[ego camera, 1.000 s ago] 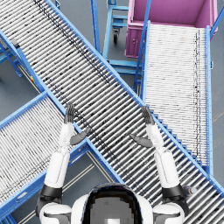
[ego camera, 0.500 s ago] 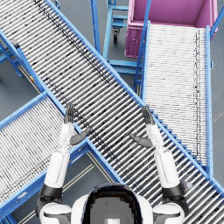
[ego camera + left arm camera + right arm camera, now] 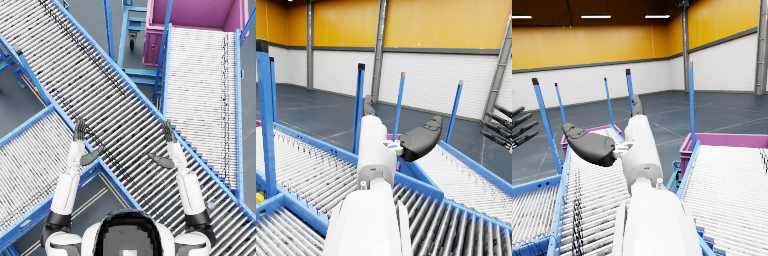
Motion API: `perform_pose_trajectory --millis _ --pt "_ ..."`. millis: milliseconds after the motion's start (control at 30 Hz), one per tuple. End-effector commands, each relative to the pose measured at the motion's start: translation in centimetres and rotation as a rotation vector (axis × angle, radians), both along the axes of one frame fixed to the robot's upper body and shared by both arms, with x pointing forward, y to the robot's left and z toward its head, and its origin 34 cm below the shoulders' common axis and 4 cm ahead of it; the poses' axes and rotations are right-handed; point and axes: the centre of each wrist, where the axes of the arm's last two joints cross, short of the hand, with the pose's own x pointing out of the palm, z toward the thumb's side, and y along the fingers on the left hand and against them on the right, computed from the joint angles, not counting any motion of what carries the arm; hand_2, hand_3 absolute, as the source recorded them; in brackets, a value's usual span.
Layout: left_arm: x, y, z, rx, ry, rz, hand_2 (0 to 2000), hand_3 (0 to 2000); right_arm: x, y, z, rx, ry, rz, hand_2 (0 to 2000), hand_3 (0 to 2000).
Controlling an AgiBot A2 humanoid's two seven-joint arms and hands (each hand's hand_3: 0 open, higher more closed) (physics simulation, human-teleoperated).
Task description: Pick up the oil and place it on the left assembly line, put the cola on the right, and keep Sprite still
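Left hand point(image 3: 80, 147) and right hand point(image 3: 170, 149) hover released and empty over the middle belt point(image 3: 115, 105). A bottle shows in part beside the right forearm, nearer the right hand, but which one it is cannot be told; beyond stands a pink bin point(image 3: 200, 12)

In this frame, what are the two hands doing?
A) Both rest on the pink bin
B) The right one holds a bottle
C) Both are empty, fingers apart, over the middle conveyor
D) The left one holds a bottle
C: the left hand and right hand hover with fingers apart above the middle conveyor, nothing in either.
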Motion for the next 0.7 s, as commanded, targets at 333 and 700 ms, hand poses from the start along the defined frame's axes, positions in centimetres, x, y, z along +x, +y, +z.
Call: perform_pose_trajectory --millis 333,700 --pt "0.00 0.00 0.00 0.000 0.000 0.000 0 0 0.00 0.00 0.00 0.000 0.000 0.000 0 0" --pt "0.00 0.00 0.00 0.000 0.000 0.000 0 0 0.00 0.00 0.00 0.000 0.000 0.000 0 0"
